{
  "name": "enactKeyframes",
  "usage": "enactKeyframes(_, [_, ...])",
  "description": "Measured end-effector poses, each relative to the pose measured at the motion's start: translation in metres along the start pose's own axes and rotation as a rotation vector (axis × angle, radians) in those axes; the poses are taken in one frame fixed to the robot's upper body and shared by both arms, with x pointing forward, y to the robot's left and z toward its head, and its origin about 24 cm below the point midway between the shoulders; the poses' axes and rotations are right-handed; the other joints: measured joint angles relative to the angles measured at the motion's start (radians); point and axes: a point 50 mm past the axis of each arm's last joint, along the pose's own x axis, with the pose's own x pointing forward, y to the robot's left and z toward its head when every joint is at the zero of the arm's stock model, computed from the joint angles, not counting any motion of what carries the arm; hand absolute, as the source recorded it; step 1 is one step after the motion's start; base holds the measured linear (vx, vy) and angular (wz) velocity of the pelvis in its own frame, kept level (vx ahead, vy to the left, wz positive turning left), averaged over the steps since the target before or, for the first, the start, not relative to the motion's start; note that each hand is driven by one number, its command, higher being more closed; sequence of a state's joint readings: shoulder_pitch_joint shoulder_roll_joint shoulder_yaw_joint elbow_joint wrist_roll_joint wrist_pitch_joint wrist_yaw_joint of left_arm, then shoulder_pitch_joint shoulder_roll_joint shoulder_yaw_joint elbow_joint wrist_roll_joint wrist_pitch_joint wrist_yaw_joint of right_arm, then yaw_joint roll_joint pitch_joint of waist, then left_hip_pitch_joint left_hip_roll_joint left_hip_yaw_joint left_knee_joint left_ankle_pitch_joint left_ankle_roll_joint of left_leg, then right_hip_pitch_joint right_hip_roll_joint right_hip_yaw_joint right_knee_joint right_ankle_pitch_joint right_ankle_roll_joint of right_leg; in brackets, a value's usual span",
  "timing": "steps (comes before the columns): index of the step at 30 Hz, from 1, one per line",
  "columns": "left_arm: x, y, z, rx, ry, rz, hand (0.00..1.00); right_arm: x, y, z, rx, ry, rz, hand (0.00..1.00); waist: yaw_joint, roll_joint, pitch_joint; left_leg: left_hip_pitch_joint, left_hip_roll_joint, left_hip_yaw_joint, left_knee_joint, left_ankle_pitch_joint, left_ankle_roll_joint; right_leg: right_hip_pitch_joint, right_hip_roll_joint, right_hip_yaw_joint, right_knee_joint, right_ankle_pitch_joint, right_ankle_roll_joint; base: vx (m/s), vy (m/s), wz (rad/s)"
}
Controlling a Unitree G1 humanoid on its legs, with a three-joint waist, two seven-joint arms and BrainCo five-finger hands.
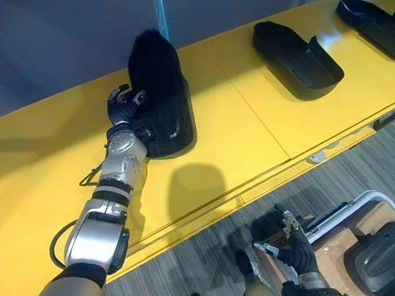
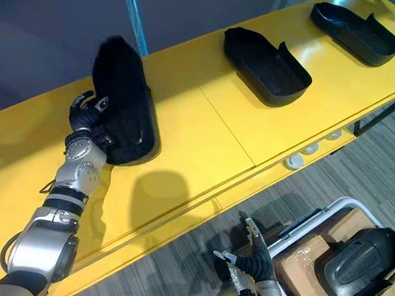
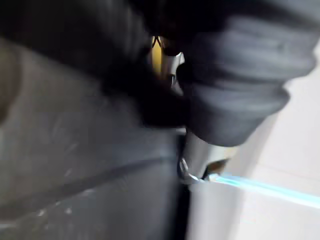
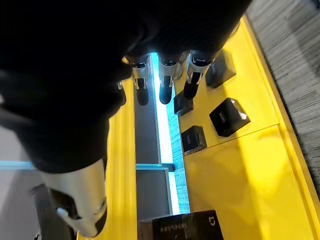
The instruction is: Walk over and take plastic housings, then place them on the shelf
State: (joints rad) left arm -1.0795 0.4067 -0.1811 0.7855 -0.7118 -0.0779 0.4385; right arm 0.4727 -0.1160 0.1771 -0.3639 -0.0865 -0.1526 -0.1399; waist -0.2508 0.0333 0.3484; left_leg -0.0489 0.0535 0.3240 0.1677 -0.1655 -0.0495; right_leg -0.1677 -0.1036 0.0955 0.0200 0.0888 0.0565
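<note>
Letting go of a black housing [image 1: 157,83] at its left edge, the left hand [image 1: 124,105] has its fingers opening against the rim, and the housing stands tilted up on end over the left part of the yellow shelf [image 1: 250,138]; its lower end touches the shelf. Further right a second housing [image 1: 298,53] lies flat on the shelf, well apart from the first, and a third housing [image 1: 374,20] lies near the shelf's right end. Below the shelf's front edge, the right hand [image 1: 297,249] hangs over the grey floor [image 1: 360,171], fingers loosely spread and holding nothing. Just beside it to the right is a white-framed cart [image 1: 361,198] with a fourth housing [image 2: 358,259] lying in it. The left wrist view adds the first housing's dark surface from very close and a light-blue strip [image 3: 270,187] past it. The right wrist view shows straight fingers [image 4: 165,85] and, beyond them, small black boxes [image 4: 227,116] on a yellow surface.
</note>
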Motion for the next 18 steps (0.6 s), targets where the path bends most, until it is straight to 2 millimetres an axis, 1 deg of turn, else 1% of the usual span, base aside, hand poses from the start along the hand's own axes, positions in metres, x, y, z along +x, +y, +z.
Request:
enactKeyframes(3, [-0.007,-0.005,-0.008,0.01,0.002,-0.009,0.0,0.0,0.0,0.0,-0.002,0.0,-0.002,0.0,0.0,0.0,0.0,0.001,0.003,-0.024,0.0,0.003,0.004,0.018,0.0,-0.023,-0.011,0.0,0.0,-0.03,-0.028,0.19])
enactKeyframes(6, [-0.012,-0.008,-0.015,-0.004,0.015,-0.009,0.0,0.0,-0.001,0.0,-0.008,0.0,-0.004,0.0,0.008,0.001,0.0,0.003,0.012,-0.03,0.0,0.005,0.003,0.025,0.007,-0.029,-0.012,0.0,0.0,-0.04,-0.036,0.1])
enactKeyframes(11, [-0.018,-0.014,-0.022,-0.001,0.029,-0.024,0.0,0.0,-0.001,-0.002,-0.009,0.01,-0.014,0.0,0.017,0.002,0.0,0.001,0.013,-0.05,0.0,0.016,0.002,0.032,0.007,-0.045,-0.013,0.0,0.0,-0.06,-0.032,0.09])
enactKeyframes(14, [-0.026,-0.022,-0.026,-0.007,0.024,-0.034,0.0,-0.002,-0.001,-0.01,-0.014,0.043,-0.016,0.0,0.024,0.004,-0.001,0.0,0.014,-0.056,-0.005,0.023,0.005,0.032,0.008,-0.051,-0.013,0.0,0.0,-0.08,-0.033,0.06])
enactKeyframes(18, [-0.045,-0.03,-0.024,-0.023,-0.047,-0.033,0.0,-0.002,-0.001,-0.016,-0.019,0.065,-0.026,0.0,0.028,0.012,-0.007,-0.001,0.017,-0.057,-0.007,0.029,0.006,0.032,0.012,-0.052,-0.014,0.0,0.0,-0.09,-0.037,0.0])
